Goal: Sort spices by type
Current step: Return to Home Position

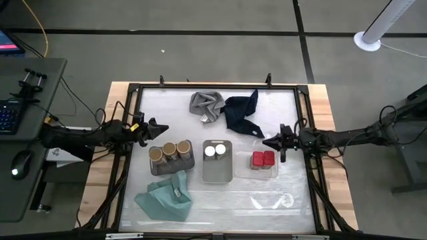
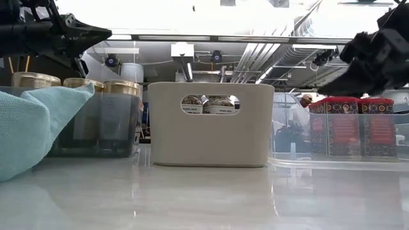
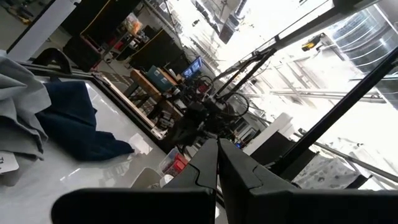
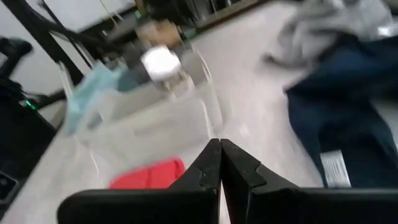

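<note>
Now, all seven jars are recorded as binned by type. The right pincer [image 1: 269, 141] is held level above the table; in its own wrist view its two dark fingers are pressed together on nothing. The two red cans [image 1: 263, 160] are found just beside and below its tips, on the side toward the table's front edge. They stand upright in the transparent bin [image 1: 257, 173], and their short row runs roughly along the line of the arm. The retreat is judged to turn on this relation: a straight pull back along the arm's axis would pass beside the cans, and in the low view the pincer is seen higher than their lids. Further ahead of these tips, two white-topped jars [image 1: 215, 151] are held in the grey bin [image 1: 217, 172].

The left pincer [image 1: 160, 127] is likewise closed, empty and raised. Three tan-topped jars [image 1: 170, 152] are seen just beside its tips, frontward, in the dark bin [image 1: 157, 169]. Each arm is nearer its own bin.

Materials noted:
- Red cans: squarish, with printed patterned sides.
- Other jars: round and clear-walled.
- Grey bin: opaque and matte, with rounded corners and a slot handle.
- Transparent bin: thin clear walls.
- Dark bin: smoky and see-through.
- Table [image 1: 220, 200]: glossy white and reflective.

A crumpled grey cloth [image 1: 205, 105] and navy cloth [image 1: 240, 115] lie rearward of both sets of tips, and a teal cloth [image 1: 163, 199] is bunched against the dark bin's front
</note>
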{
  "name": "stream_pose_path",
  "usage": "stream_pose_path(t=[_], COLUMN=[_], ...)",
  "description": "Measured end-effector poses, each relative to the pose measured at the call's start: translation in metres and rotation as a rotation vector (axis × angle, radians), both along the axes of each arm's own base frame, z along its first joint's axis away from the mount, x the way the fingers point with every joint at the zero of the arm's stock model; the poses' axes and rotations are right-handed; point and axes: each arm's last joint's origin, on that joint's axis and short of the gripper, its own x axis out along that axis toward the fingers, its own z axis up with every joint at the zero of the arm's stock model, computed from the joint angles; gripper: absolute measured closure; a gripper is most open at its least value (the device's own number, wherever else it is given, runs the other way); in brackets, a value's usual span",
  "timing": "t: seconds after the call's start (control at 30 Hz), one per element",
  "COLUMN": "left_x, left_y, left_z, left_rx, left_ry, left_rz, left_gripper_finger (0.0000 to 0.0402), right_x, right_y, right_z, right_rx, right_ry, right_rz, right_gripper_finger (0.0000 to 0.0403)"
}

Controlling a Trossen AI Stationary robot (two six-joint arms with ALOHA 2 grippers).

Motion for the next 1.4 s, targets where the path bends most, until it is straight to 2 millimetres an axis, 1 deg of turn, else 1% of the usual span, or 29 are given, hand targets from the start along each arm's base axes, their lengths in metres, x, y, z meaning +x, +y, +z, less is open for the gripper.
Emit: stream_pose_path(t=[0.1,0.33,0.6,0.7,0.77,1.4], left_x=[0.0,-0.001,-0.017,-0.017,-0.017,-0.017], left_y=[0.0,0.0,0.001,0.002,0.001,0.001], left_z=[0.0,0.0,0.005,0.006,0.008,0.006], left_rx=[0.0,0.0,0.001,-0.001,-0.001,-0.001], left_ry=[0.0,0.0,-0.082,-0.099,-0.111,-0.091], left_rz=[0.0,0.0,0.012,0.028,0.026,0.024], left_gripper_finger=[0.0402,0.0402,0.0402,0.0402,0.0402,0.0402], right_x=[-0.001,-0.002,-0.013,-0.019,-0.019,-0.018], right_y=[0.0,0.0,-0.001,-0.001,-0.001,-0.001], right_z=[-0.005,-0.004,0.017,0.025,0.028,0.023], right_rx=[0.028,0.038,0.052,0.058,0.059,0.057], right_ry=[0.054,0.04,-0.194,-0.29,-0.332,-0.282], right_rz=[-0.006,-0.003,0.004,0.006,0.004,0.004], right_gripper_finger=[0.0402,0.0402,0.0402,0.0402,0.0402,0.0402])
